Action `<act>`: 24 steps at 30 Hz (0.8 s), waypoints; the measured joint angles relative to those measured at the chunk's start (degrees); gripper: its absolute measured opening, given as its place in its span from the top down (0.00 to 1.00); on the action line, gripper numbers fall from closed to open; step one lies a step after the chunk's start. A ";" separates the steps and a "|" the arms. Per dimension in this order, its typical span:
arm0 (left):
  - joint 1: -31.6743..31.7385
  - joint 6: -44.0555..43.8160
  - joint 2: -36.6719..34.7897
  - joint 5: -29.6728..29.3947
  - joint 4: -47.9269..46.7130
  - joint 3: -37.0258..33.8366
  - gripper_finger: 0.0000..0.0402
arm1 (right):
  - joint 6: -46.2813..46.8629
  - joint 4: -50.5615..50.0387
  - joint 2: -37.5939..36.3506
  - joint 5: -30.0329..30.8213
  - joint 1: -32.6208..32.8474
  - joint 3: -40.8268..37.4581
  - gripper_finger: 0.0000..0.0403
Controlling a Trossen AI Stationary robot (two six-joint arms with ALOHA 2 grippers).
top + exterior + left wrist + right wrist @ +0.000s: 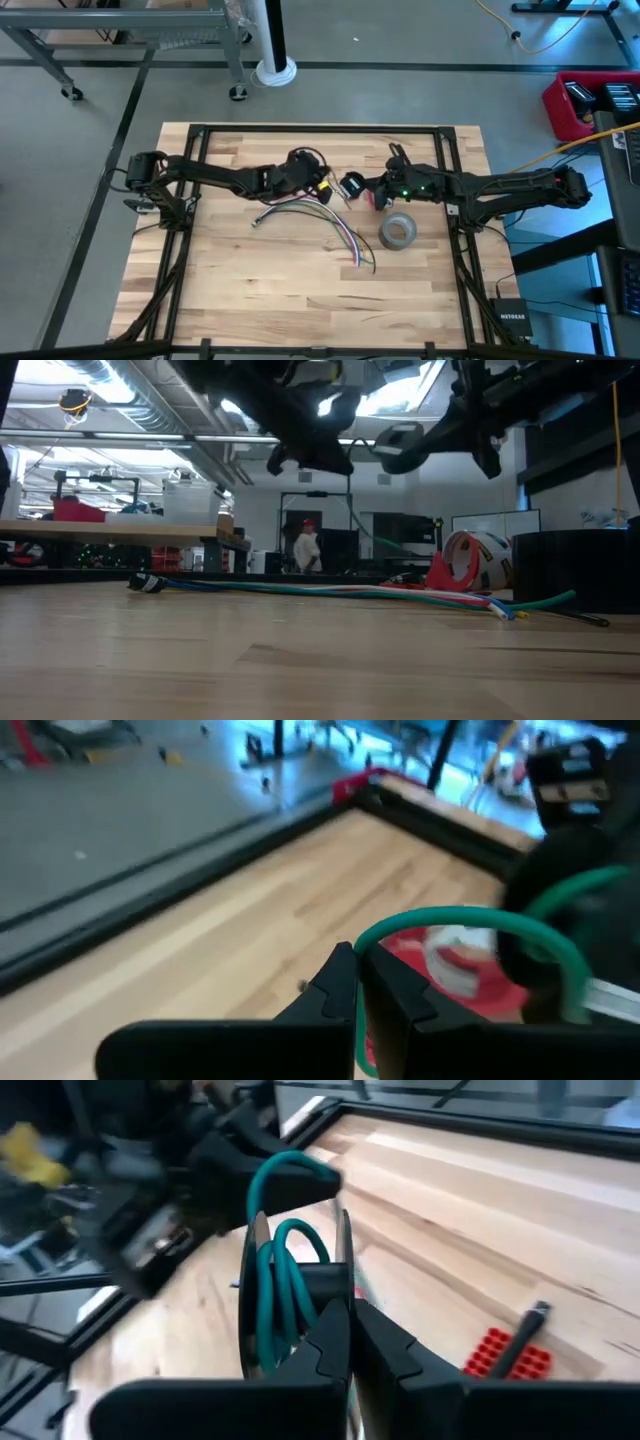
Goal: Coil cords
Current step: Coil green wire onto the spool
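In the high view both arms meet near the middle of the wooden table [230, 290]. The left gripper [325, 185] comes from the left side of the frame and the right gripper [352, 187] from the right side, and their tips are just beside each other, above the table centre.

In the left wrist view the left gripper's fingers [335, 990] are pressed together on the dark green wire [470, 918], which makes an arch from the fingertips toward the right edge of the frame. In the right wrist view the right gripper [352, 1325] is also pressed together, pinching some loops of the same green wire [280, 1275] (it stands as a small coil at the centre of that frame).

The bundle of multicoloured strands [330, 225] lies flat on the table just below the grippers in the high view, going from centre-left down to the lower right. In the low view it stretches across the middle of the frame [340, 591].

A grey tape roll [397, 231] lies to the right of the bundle. A red piece [508, 1354] lies on the wood at the lower right of the right wrist view.
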 joint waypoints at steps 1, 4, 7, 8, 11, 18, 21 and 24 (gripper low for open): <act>-0.06 -0.75 0.00 0.87 -2.67 1.39 1.00 | 0.06 -0.38 0.00 0.63 0.00 0.00 0.99; -0.04 -3.27 0.00 4.30 -10.44 5.02 1.00 | 0.02 -1.80 0.00 3.12 0.00 0.00 0.99; -0.08 -5.28 0.00 7.12 -14.66 7.08 1.00 | -0.01 -2.24 0.00 4.88 0.00 0.00 0.99; -0.12 -5.44 0.00 7.37 -15.21 7.48 1.00 | -0.04 -2.23 0.00 4.93 0.00 0.00 0.99; -0.07 -5.54 0.00 7.47 -16.25 8.06 1.00 | -0.07 -2.35 0.00 4.94 0.00 0.00 0.99; 1.18 -9.92 0.00 9.09 -21.82 8.01 1.00 | -0.39 -3.11 0.00 4.95 0.00 0.00 0.99; -1.09 -8.26 0.09 9.65 -21.61 7.97 1.00 | -0.54 -3.09 0.00 6.99 0.00 0.00 0.99; -3.31 -5.43 0.09 9.96 -17.06 7.97 1.00 | -0.63 -2.99 0.00 9.40 0.00 0.00 0.99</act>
